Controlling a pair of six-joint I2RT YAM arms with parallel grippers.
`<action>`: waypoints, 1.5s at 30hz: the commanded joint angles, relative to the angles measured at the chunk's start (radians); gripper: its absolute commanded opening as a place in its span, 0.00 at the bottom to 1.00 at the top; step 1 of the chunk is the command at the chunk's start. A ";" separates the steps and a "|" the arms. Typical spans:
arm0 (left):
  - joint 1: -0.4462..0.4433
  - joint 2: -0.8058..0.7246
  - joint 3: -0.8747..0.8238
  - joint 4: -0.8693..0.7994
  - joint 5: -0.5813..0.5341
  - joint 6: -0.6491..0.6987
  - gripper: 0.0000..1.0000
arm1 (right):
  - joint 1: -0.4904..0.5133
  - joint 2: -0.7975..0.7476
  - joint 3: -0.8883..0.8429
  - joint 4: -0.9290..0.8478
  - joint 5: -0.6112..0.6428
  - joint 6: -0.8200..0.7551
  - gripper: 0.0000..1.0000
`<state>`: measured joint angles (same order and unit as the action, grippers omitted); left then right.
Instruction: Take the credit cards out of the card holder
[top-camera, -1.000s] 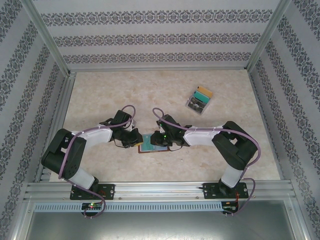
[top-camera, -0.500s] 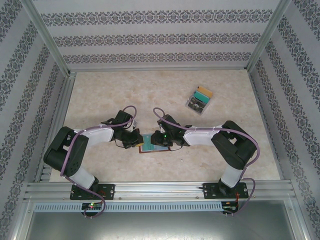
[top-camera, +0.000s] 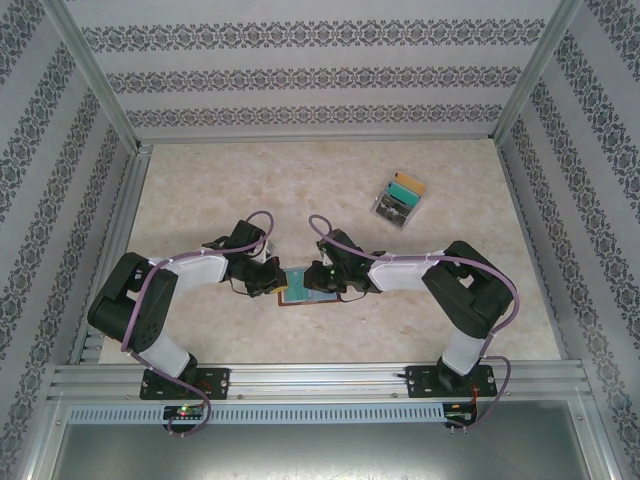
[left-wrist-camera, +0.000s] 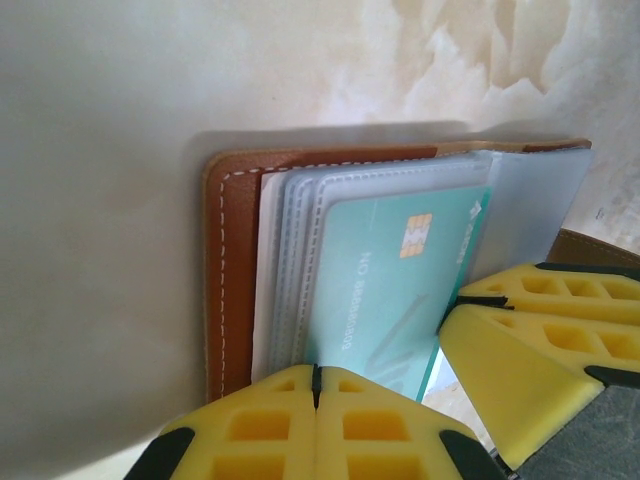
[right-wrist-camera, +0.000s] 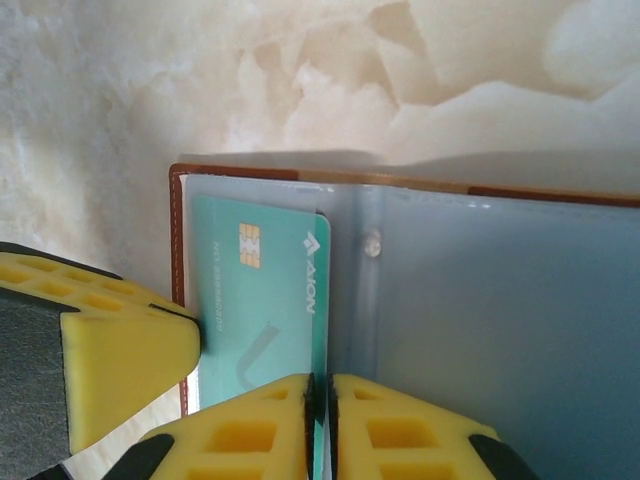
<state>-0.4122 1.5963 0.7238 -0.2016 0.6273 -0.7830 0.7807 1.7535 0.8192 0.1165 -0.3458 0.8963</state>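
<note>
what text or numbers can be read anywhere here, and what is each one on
"AION", beside a small logo, on the teal credit card that sits in the card holder.
"NO", followed by a row of digits, along the same card's long edge; the digits are too blurred to read with certainty.
Any print on the cards in the clear box at the far right of the table is too small to read.
</note>
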 joint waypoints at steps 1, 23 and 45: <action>-0.010 0.038 -0.009 -0.048 -0.047 0.001 0.04 | -0.011 0.010 -0.020 0.043 -0.037 0.016 0.14; -0.017 0.038 0.005 -0.088 -0.064 0.013 0.01 | -0.054 -0.047 -0.071 0.055 -0.060 -0.006 0.00; -0.017 0.039 0.001 -0.088 -0.060 0.015 0.00 | -0.020 0.046 -0.017 0.081 -0.099 0.001 0.13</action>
<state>-0.4179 1.6047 0.7372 -0.2138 0.6243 -0.7826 0.7506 1.7683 0.7918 0.1741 -0.4179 0.8959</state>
